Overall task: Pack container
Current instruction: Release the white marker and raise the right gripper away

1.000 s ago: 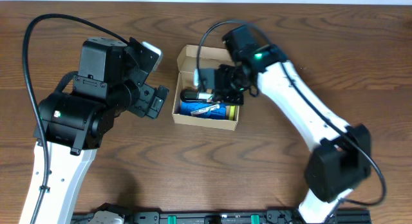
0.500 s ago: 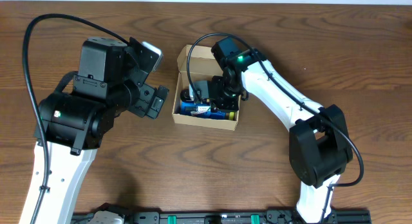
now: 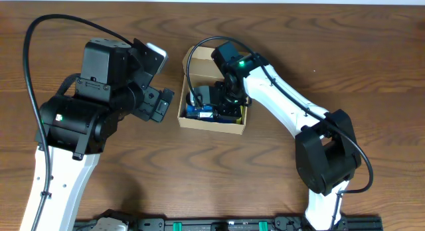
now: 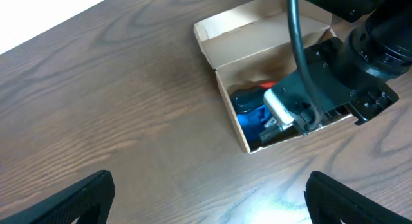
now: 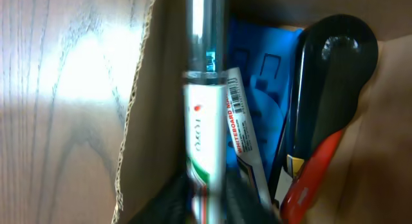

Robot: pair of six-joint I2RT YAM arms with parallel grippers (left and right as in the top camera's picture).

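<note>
Right gripper (image 5: 207, 205): we found it inside the container (image 3: 209, 125), letting go of a whiteboard marker (image 5: 205, 137).
Left gripper (image 3: 161, 103): we found it agape, left of the container.

A whiteboard marker (image 5: 205, 130), white with a silvery far section, runs straight ahead from the end effector (image 5: 209, 208), whose dark fingers (image 5: 168, 210) are blurred at the bottom edge and are opening to release it. Left of it stands the container (image 5: 147, 121) wall, with the table (image 5: 64, 108) beyond. To its right lie a blue package (image 5: 257, 76) and a black-and-red tool (image 5: 328, 82).
</note>
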